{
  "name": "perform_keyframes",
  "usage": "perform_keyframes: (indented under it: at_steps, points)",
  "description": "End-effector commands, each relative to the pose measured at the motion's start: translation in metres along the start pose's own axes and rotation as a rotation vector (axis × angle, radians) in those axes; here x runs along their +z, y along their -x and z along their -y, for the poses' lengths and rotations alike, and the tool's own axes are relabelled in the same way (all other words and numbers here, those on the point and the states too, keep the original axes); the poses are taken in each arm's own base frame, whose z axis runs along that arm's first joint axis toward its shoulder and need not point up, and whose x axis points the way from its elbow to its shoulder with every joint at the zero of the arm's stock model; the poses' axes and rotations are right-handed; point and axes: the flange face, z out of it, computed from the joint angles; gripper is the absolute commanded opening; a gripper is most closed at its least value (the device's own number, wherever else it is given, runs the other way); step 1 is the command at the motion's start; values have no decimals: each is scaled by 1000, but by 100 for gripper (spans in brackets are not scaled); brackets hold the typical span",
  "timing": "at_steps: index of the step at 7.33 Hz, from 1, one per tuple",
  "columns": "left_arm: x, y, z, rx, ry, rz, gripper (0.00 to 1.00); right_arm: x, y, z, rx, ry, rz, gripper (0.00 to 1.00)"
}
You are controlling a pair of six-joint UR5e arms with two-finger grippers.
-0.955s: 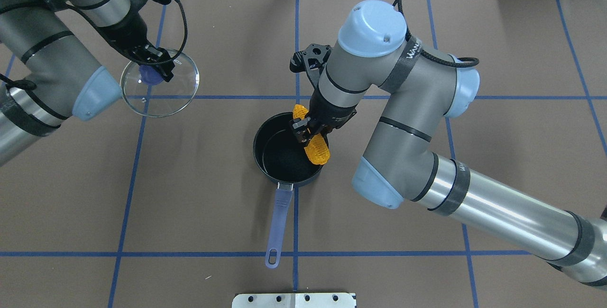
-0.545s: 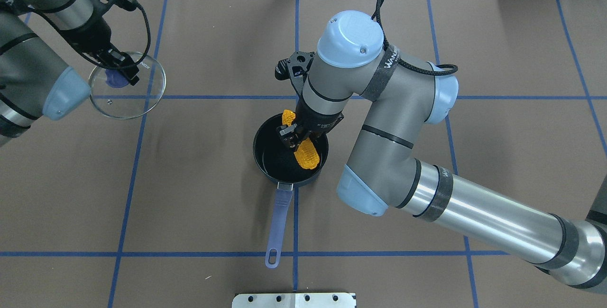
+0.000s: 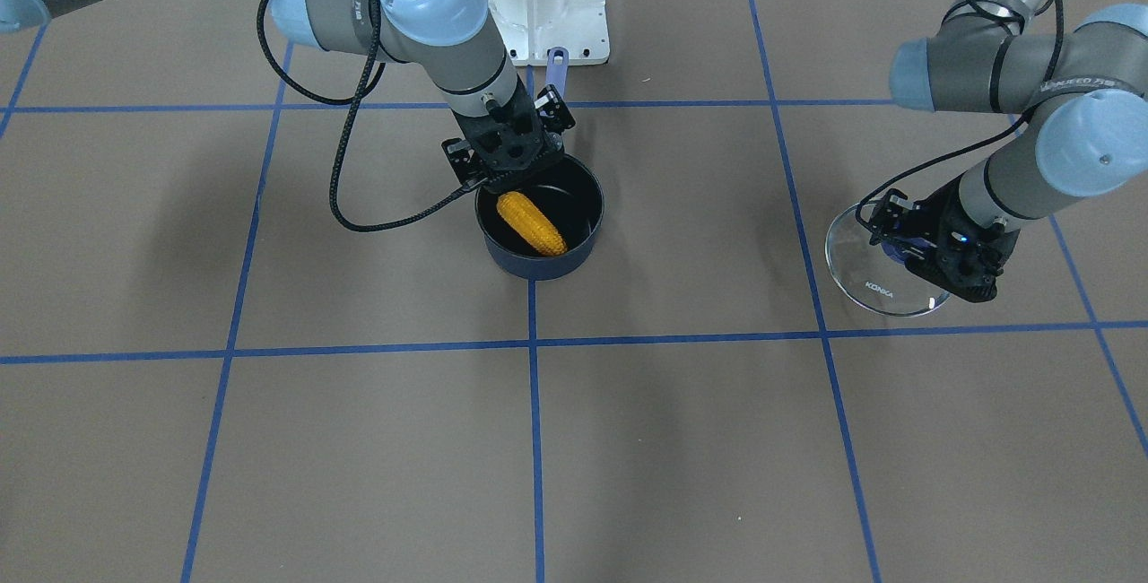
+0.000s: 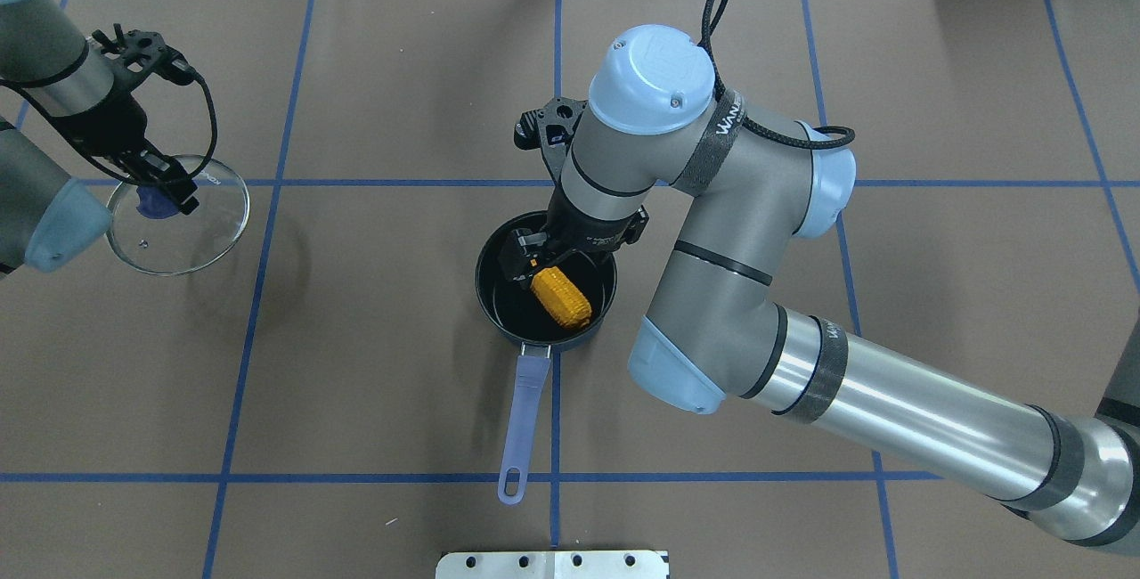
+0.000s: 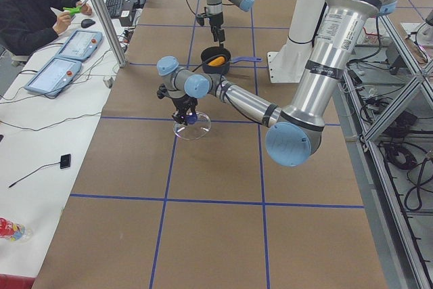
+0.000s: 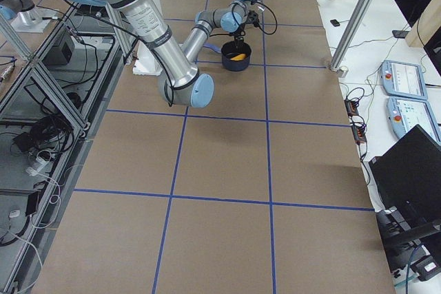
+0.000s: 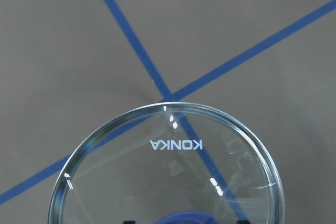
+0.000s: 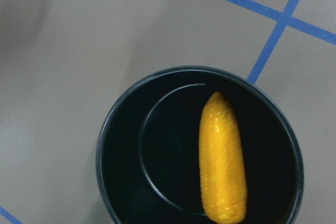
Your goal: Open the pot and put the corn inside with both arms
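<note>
The dark navy pot stands mid-table, lid off, its lavender handle pointing toward the robot. The yellow corn lies slanted inside it, also seen in the front view and whole in the right wrist view. My right gripper hovers just over the pot's far rim, open, with the corn free below it. My left gripper is shut on the blue knob of the glass lid at the far left, low over the table. I cannot tell whether the lid touches the table.
The white base mount sits at the near table edge, just beyond the pot handle's end. Blue tape lines grid the brown table cover. An operator sits at a desk beyond the table's far side.
My right gripper brought the corn over the pot and let it drop; the corn now lies in the pot, out of the fingers. My left arm carried the lid further left and down.
</note>
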Motion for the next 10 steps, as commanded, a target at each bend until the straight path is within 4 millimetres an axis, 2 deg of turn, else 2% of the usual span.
perform_keyframes:
  at_steps: [1, 8, 9, 10]
  points:
    - [25, 16, 2, 12, -9, -22, 58, 0, 0, -1, 9, -1, 1, 100]
    - [37, 22, 9, 0, 15, -45, 61, 3, -5, -2, 10, 2, -7, 100]
    - [37, 22, 11, 0, 15, -45, 65, 5, -6, -3, 11, 6, -7, 100]
    - [37, 21, 11, 1, 14, -45, 74, 6, -5, -3, 10, 6, -8, 100]
